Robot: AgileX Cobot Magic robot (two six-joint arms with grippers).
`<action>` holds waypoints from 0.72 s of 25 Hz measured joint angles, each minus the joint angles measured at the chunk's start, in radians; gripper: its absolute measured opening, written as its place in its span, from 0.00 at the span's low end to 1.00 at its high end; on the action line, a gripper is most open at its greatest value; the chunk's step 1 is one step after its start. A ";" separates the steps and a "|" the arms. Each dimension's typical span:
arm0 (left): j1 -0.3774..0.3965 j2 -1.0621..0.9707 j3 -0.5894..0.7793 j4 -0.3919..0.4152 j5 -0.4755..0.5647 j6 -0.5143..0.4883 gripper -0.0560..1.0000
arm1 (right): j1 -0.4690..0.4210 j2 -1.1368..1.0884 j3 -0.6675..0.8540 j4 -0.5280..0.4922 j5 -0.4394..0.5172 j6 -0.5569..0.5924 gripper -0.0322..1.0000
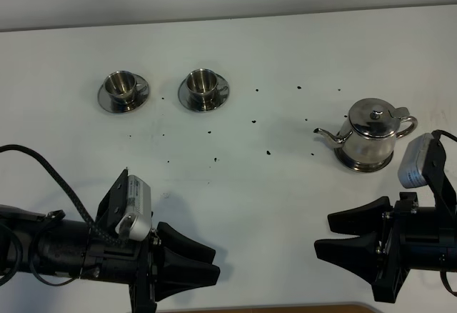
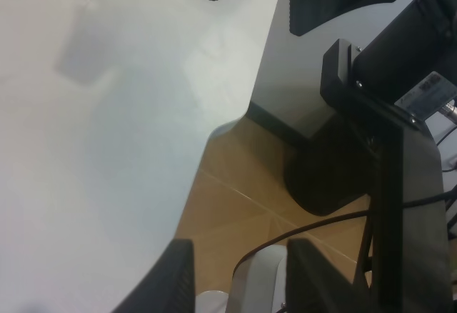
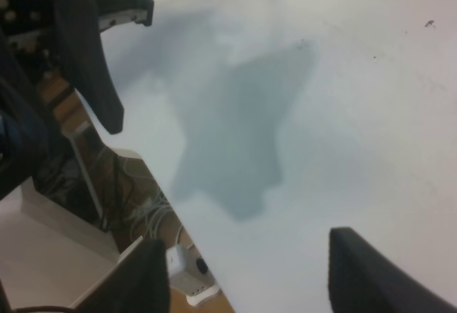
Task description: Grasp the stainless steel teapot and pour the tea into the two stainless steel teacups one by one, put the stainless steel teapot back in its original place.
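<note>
White tabletop (image 1: pixel 235 206), dotted with small dark specks (image 1: pixel 268 151), fills the exterior high view. The stainless steel teapot (image 1: pixel 370 133) stands upright on its steel disc (image 1: pixel 365 164) at the right side, lid down, spout pointing left and loop handle (image 1: pixel 408 124) toward the right edge. The 2 cups sit on saucers well apart from it at the far left: the nearer teacup (image 1: pixel 201 81) and the farther teacup (image 1: pixel 120 84).

The right gripper (image 1: pixel 325 234) hovers near the front edge with jaws about half open and nothing between them. The left gripper (image 1: pixel 216 263) is only partly open and empty.

The step in hand looks like the reach for the pot. The right arm should probably approach from the handle side, straddle the loop squarely, and close firmly before lifting, keeping the pot level so nothing spills early.
</note>
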 joint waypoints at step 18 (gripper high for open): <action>0.000 0.000 0.000 -0.034 0.010 -0.001 0.40 | 0.000 0.000 0.000 0.000 0.000 0.000 0.50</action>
